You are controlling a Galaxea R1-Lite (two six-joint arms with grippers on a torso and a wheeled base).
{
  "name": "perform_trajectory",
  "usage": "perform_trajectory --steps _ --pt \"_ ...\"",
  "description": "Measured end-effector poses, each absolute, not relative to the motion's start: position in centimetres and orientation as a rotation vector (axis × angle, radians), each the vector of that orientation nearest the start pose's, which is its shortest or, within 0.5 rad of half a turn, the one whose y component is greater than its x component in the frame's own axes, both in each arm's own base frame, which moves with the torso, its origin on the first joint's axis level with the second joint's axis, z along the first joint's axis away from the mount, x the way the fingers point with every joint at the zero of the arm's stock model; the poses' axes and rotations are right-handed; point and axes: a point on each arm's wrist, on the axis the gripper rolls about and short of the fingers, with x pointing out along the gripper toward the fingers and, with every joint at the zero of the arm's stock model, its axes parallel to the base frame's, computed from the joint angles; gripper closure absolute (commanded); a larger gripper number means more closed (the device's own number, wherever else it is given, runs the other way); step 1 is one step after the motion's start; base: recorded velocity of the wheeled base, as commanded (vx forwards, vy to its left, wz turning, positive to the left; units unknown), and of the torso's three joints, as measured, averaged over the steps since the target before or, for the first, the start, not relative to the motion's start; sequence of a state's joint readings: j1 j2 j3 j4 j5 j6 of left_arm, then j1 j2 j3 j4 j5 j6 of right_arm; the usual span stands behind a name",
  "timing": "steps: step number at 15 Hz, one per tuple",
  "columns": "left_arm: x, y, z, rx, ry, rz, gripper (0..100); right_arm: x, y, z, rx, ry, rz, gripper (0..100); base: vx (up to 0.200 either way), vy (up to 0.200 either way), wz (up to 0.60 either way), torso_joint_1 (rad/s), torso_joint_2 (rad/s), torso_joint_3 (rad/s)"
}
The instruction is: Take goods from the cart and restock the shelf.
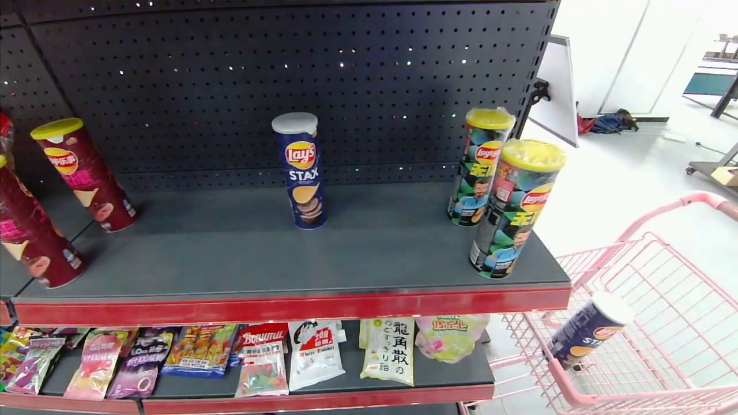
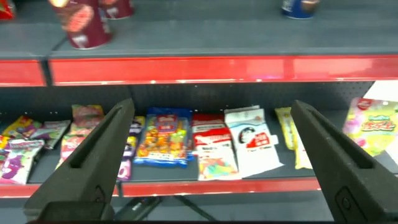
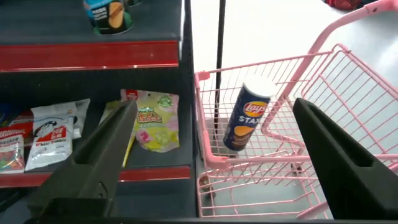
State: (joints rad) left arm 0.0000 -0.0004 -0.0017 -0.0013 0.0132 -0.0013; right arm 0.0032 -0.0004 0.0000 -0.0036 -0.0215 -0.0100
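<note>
The item to be moved is a blue can (image 1: pixel 585 334) with a white lid. It sits tilted in the pink cart (image 1: pixel 692 200), in the corner nearest the shelving, lid uppermost, and appears to lean on the wire wall. The cart stands to the right of the shelving, below the level of the upper shelf (image 1: pixel 288 259).

The right gripper (image 3: pixel 216 102) faces this corner of the cart. Its fingers (image 3: pixel 348 155) are spread wide with nothing between them, and the blue can (image 3: pixel 247 117) lies well apart from them. The left gripper (image 2: pixel 212 104) has its fingers (image 2: pixel 93 162) equally wide apart and bare. It faces the lower shelf (image 2: pixel 186 185), where snack bags (image 2: pixel 163 138) lie in a row.

On the upper shelf, a matching blue can (image 1: pixel 301 171) stands upright near the centre, toward the back. Two yellow-lidded cans (image 1: pixel 516 210) stand at the right end, one near the front edge. Two maroon cans (image 1: pixel 83 173) stand at the left.

Step in hand, as judged: the pickup has not yet begun, and the right arm is the one placed for it.

Next move, as judged: bring the right gripper over the cart rim, align the open fingers with the can's tilt, and close on the mid-body, clear of the wire. Then lift the can out and set it upright in the bare span beside the matching blue can, without knocking the yellow-lidded cans.
</note>
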Motion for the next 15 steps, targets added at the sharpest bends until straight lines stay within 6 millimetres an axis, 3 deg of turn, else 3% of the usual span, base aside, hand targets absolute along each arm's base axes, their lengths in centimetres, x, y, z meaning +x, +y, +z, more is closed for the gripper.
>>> perform_trajectory --steps 5,15 --pt "-2.3 0.03 7.62 -0.001 -0.004 0.013 0 -2.28 -0.06 7.58 -0.009 -0.004 -0.019 0 0.0 -0.04 0.0 0.0 0.0 0.0" --pt "-2.3 0.03 7.61 -0.001 -0.003 0.014 0 -2.28 -0.06 7.58 -0.006 -0.003 -0.021 0 0.0 0.0 -0.6 0.001 0.0 0.001"
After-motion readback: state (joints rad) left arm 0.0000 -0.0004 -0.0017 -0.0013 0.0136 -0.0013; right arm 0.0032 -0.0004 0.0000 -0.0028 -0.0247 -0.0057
